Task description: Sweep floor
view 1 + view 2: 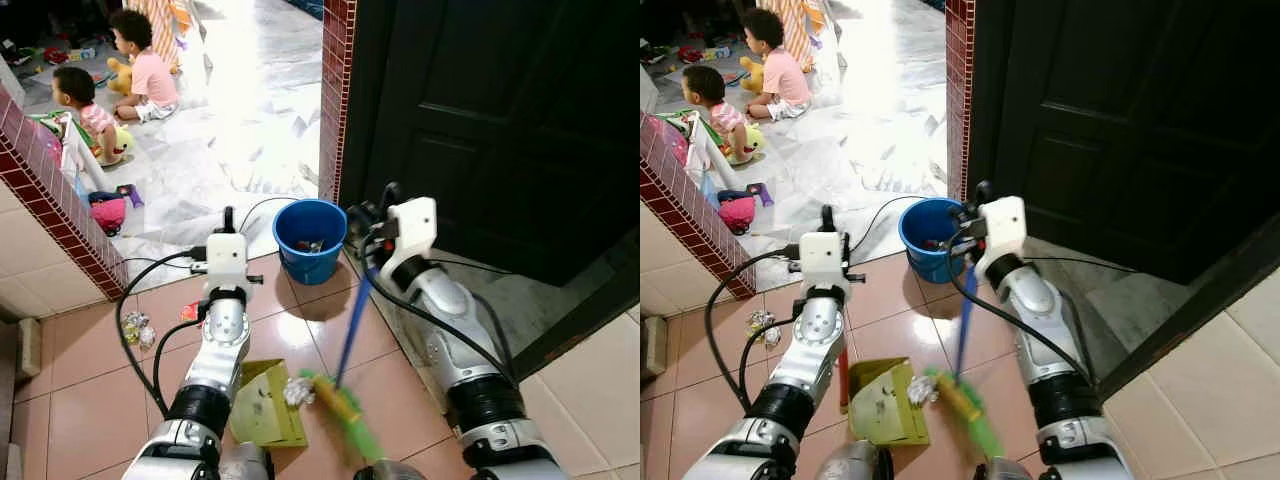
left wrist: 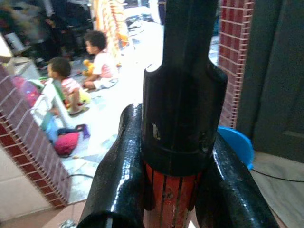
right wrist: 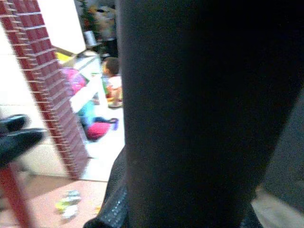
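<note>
Broom with a blue pole and green bristle head [image 1: 342,398] is what I have in my right gripper [image 1: 366,236]; the pole runs down from the gripper to the salmon-pink tiled floor [image 1: 95,400], and the green head sits low between my two arms, blurred in my head views. In the right wrist view a dark shaft [image 3: 209,114] covers most of the frame, so I cannot tell there how the fingers stand, but from the head views the pole hangs straight out of that gripper and I take it to be clamped on it.

My left gripper [image 2: 175,190] has its two black fingers [image 2: 118,175] pressed against either side of a red handle with a black cap [image 2: 183,118], pinching it. That handle belongs to the yellow-green plastic dustpan [image 1: 262,403], which rests on the tiles just beside the broom head. A crumpled white scrap of paper [image 1: 298,390] lies at the pan's mouth, touching or nearly touching the bristles.

A second bit of crumpled litter [image 1: 136,328] lies on the tiles off to my left. A round blue plastic bucket [image 1: 310,238] stands ahead by the red brick pillar [image 1: 335,90], next to a dark wooden door [image 1: 500,110]. Beyond the low brick wall [image 1: 60,190], two children [image 1: 140,65] sit on the pale marble floor among toys.
</note>
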